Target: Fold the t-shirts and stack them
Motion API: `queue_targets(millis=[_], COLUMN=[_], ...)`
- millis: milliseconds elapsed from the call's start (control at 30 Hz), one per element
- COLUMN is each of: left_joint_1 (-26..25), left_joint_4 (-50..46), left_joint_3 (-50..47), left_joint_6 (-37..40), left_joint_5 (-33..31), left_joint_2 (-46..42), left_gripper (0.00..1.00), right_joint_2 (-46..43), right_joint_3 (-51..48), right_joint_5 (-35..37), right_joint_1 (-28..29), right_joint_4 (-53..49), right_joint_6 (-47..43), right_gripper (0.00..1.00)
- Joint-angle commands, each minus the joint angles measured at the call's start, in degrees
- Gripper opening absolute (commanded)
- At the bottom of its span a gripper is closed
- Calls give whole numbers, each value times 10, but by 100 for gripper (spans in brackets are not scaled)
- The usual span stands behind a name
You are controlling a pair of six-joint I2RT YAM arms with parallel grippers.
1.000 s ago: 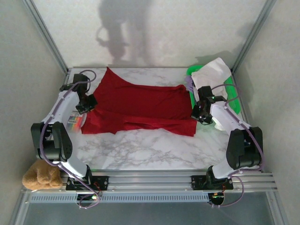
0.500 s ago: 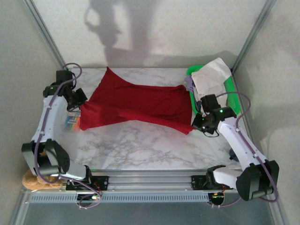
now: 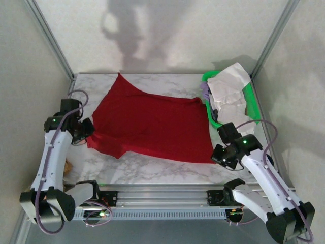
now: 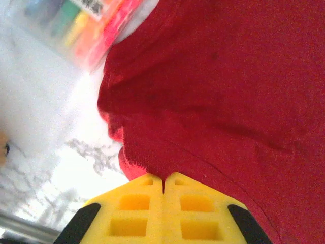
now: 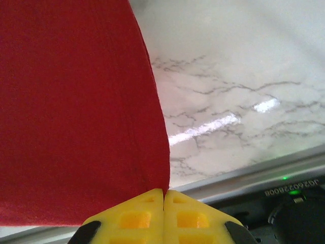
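Nearby — red t-shirt [image 3: 152,124] hem, bare marble [image 3: 167,172]

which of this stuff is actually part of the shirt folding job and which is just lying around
Part of the job:
- deep red cloth t-shirt, spread out
- white cloth t-shirt, crumpled

Just lying about:
- green plastic basket under the white shirt
- what looks like a pack of coloured markers, blurred

Red t-shirt [image 3: 152,124] spread out; white t-shirt [image 3: 231,86] crumpled.

The spread t-shirt [image 3: 152,122] is lying mid-frame on the table [image 3: 167,170], left gripper [image 3: 87,129] at its left edge, right gripper [image 3: 218,155] at its lower-right corner; the basket [image 3: 250,96], upper right, is holding the second t-shirt [image 3: 228,86].
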Motion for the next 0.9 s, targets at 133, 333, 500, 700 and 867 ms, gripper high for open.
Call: queue_targets(millis=[133,333,500,700,867], left_joint_1=[-9,-8,-8,-7,-5], left_joint_4=[9,32,42,55,63], left_joint_3=[-88,-92,-75,-36,-15], left_joint_6=[-32,-26,-19,-6,0], left_joint_5=[48,52,37,28,23], left_joint_2=[-45,-14,16,73,104], left_gripper=[0,0,0,0,0], right_joint_2=[9,98,179,266,302], right_joint_3=[-24,9,35,71,93], right_joint_5=[40,68,65,70,79], right_joint_1=[4,-9,-40,-52,-52], right_joint_4=[-2,55,115,161,187], right_joint_6=[6,-47,-92,-128,-137], right_gripper=[0,0,0,0,0])
